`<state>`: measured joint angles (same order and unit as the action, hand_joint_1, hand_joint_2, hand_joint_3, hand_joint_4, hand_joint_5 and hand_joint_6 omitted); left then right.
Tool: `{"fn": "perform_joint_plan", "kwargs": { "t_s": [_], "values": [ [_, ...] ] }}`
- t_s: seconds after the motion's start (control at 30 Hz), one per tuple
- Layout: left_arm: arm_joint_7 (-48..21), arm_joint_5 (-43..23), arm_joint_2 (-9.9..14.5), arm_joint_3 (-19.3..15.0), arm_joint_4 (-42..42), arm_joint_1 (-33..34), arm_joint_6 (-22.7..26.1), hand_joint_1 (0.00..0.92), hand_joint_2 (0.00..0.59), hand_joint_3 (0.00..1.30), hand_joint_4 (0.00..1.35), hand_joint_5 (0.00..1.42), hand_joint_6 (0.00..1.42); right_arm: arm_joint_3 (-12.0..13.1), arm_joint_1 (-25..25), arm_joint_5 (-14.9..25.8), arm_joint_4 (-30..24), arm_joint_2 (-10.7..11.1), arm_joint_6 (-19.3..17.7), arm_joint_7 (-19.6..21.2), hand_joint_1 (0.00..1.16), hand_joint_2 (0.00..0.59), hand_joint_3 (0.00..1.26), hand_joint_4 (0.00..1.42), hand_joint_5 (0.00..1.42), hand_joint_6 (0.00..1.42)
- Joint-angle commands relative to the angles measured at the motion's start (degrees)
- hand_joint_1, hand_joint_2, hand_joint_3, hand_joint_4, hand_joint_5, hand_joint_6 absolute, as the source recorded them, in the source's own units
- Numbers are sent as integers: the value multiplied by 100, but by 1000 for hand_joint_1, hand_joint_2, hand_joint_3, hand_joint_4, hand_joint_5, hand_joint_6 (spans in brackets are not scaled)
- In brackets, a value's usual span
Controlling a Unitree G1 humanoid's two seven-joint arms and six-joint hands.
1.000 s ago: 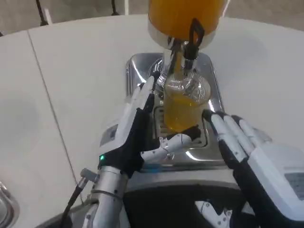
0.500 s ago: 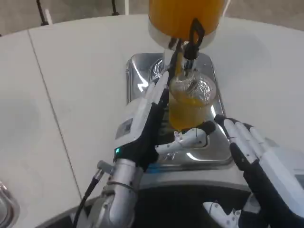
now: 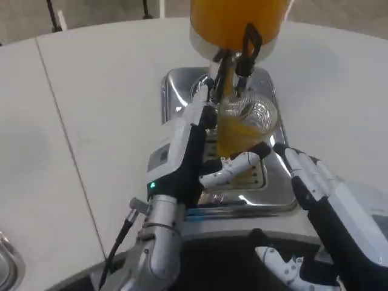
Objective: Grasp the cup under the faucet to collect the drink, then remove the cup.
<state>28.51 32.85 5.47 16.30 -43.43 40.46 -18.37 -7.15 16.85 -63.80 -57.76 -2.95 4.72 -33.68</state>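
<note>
Cup [image 3: 245, 130], clear and part full of orange drink, stands on the steel drip tray [image 3: 182, 91] under the black faucet [image 3: 247, 45] of the orange dispenser [image 3: 236, 18]. Left hand [image 3: 188, 157] is beside it, open, not gripping it. Right hand [image 3: 321, 194] waits beside the tray, fingers released and apart.

Clear glossy plastic cup [image 3: 245, 130]: transparent, orange liquid visible. Mirror-polished chrome metal drip tray [image 3: 182, 91], under the cup: reflective. White table [image 3: 97, 109]: matt, smooth. Silver left forearm [image 3: 159, 245]: brushed metal.
</note>
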Motion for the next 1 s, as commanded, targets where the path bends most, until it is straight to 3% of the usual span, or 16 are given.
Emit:
{"fn": "perform_joint_plan", "kwargs": {
  "t_s": [0.03, 0.4, 0.63, 0.8, 1.0],
  "values": [
    [186, 148, -70, 145, 121, -135, -11, 231, 24, 0, 0, 95, 70, -14, -3, -54, 55, 13, 125, -34, 491, 413, 0, 0, 0, 61],
    [274, 213, -153, 347, 79, -163, 58, 231, 23, 0, 0, 125, 92, 12, -27, 2, 49, 33, 307, -40, 483, 412, 0, 0, 0, 64],
    [380, 218, -398, 404, -204, 92, 249, 231, 23, 0, 0, 130, 94, -70, 29, -34, -13, -87, 525, -98, 480, 412, 0, 0, 0, 65],
    [555, 324, -550, 498, -271, 198, 492, 231, 23, 0, 0, 213, 163, -93, 95, -78, -86, -66, 627, -82, 479, 412, 0, 0, 0, 65],
    [711, 438, -826, 689, -694, 522, 1005, 274, 27, 19, 41, 313, 287, 109, 98, 12, -195, -10, 845, -147, 478, 411, 0, 0, 0, 69]
  ]
}}
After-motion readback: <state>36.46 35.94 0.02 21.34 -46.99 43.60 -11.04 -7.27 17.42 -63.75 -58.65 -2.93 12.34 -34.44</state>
